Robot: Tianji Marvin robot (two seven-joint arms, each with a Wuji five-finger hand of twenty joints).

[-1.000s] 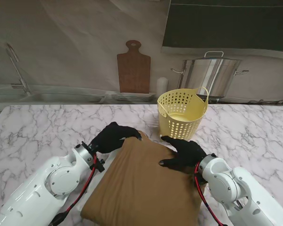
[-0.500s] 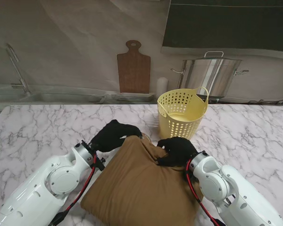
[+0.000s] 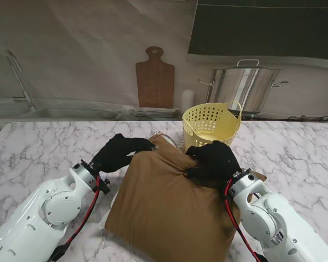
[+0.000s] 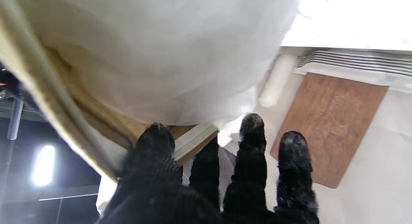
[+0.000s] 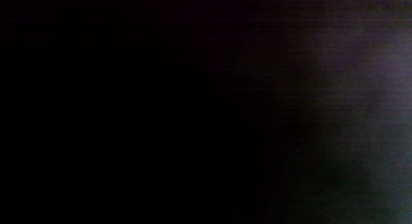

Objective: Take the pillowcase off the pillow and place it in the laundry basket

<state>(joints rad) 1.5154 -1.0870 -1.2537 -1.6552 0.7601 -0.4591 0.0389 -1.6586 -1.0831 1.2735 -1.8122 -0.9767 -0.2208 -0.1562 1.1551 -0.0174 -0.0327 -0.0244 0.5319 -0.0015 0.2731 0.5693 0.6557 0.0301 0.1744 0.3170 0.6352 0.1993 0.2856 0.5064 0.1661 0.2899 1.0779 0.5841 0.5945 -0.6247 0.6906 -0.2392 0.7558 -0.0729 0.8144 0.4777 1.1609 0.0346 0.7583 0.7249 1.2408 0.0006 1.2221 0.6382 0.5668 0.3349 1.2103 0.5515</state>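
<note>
We are gripping the brown pillowcase [image 3: 169, 207] on the counter [image 3: 38, 147]: our right hand [image 3: 214, 162] is bunching its far edge, our left hand [image 3: 117, 153] is part open at the far corner, baring white pillow [image 4: 167, 53]. The laundry basket [image 3: 210, 131] is standing just beyond, a pot [image 3: 245, 87] behind. The right wrist view is showing only darkness.

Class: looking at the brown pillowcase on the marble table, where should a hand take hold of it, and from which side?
Grip the pillowcase at its open far edge, nearest the laundry basket, coming from that side. White pillow shows there, so the cloth is loose to pinch.
</note>
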